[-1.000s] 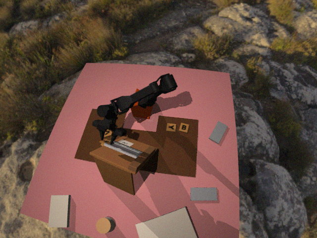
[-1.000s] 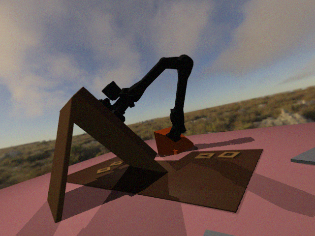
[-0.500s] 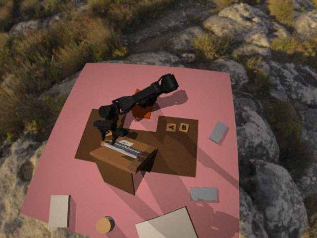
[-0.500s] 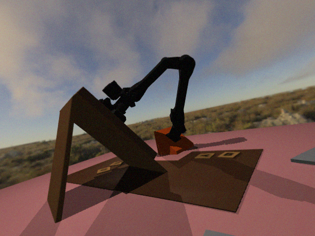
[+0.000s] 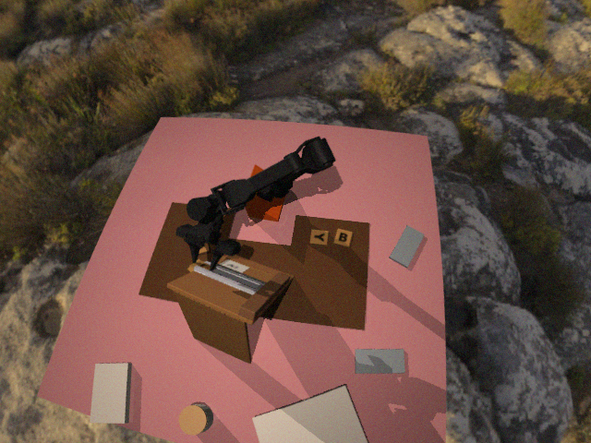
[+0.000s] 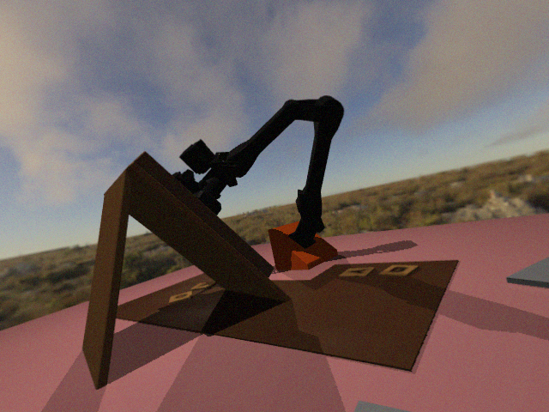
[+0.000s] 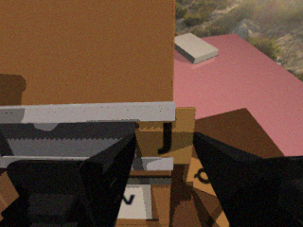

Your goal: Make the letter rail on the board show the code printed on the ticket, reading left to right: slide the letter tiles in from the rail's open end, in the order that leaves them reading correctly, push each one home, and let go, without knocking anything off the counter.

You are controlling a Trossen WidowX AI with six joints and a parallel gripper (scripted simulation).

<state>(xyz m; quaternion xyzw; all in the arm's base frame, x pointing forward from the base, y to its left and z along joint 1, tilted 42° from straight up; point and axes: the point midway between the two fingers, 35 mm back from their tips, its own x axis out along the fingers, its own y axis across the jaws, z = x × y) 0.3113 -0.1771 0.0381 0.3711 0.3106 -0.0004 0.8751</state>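
Note:
My gripper (image 5: 204,263) (image 7: 164,136) is shut on the J tile (image 7: 185,137) at the open end of the letter rail (image 5: 229,281) (image 7: 95,113). The tile's left part lies between the rail's bars; its right part sticks out past the end. The channel left of it shows dark, without a tile in the visible stretch. The ticket (image 5: 235,265) (image 7: 137,208) is partly hidden, its code unreadable. The Q tile (image 7: 201,185) and another tile (image 7: 222,218) lie below, beyond the board's end. A Y tile (image 5: 319,237) (image 6: 356,271) and a B tile (image 5: 343,237) (image 6: 400,269) lie on the brown mat's other side.
The sloped board (image 5: 205,291) (image 6: 199,248) (image 7: 85,47) stands on the brown mat (image 5: 333,295) (image 6: 363,328). The orange base (image 5: 267,209) (image 6: 283,257) is behind it. Grey blocks (image 5: 406,246) (image 5: 379,361), a pale block (image 5: 109,393) (image 7: 194,47), a round tan-topped object (image 5: 194,419) and a white panel (image 5: 315,419) stand around.

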